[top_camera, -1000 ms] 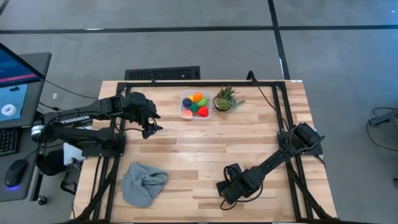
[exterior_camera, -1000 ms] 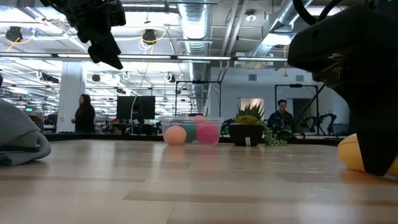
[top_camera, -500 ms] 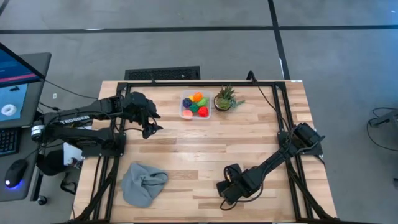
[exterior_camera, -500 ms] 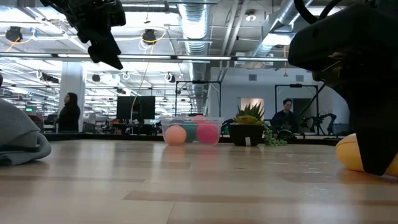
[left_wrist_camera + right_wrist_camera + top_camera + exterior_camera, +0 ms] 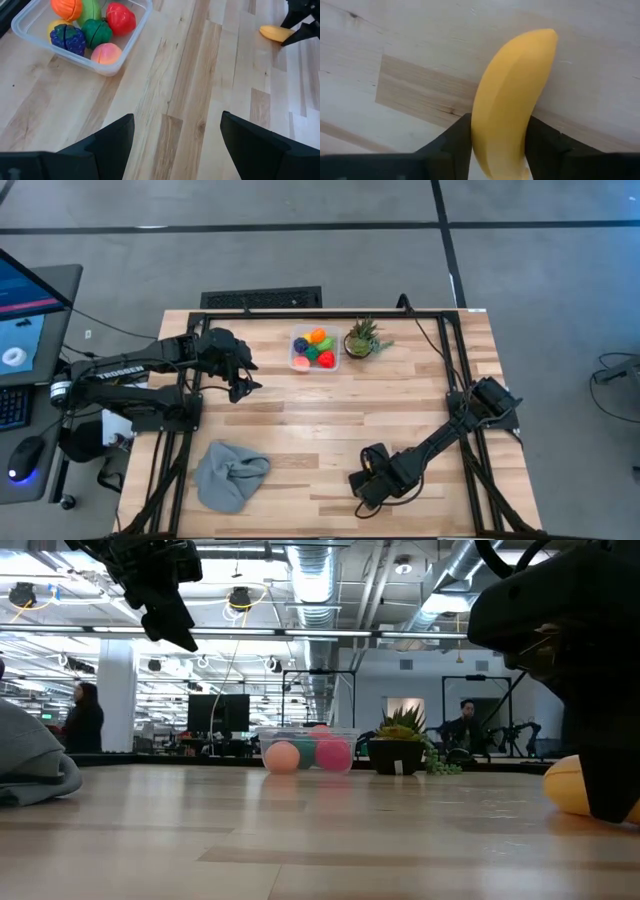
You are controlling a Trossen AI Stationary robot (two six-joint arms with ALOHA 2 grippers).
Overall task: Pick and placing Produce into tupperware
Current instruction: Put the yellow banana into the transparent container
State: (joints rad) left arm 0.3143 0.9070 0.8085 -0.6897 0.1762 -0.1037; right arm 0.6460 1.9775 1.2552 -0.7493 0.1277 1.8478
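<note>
The clear tupperware (image 5: 315, 351) stands at the table's far middle and holds several toy fruits (image 5: 82, 27). A yellow banana (image 5: 512, 100) lies on the wood near the table's front edge. My right gripper (image 5: 499, 145) points down and is shut on it; it also shows in the high view (image 5: 363, 479). The gripper covers the banana in the high view. In the low view the banana (image 5: 565, 786) sticks out beside the dark gripper. My left gripper (image 5: 241, 381) hangs open above the table's left side, holding nothing. My right gripper pinches the banana's two long sides (image 5: 482, 135) between its two fingers (image 5: 451, 142), coming from above and lying across the fruit. One tapered end (image 5: 547, 36) sticks out past the fingers. The gripper hides the other end. The banana rests on the table.
A small potted plant (image 5: 362, 340) stands just right of the tupperware. A crumpled grey cloth (image 5: 230, 472) lies at the front left. Bare wood stretches between the banana and the tupperware. People stand in the room behind the table.
</note>
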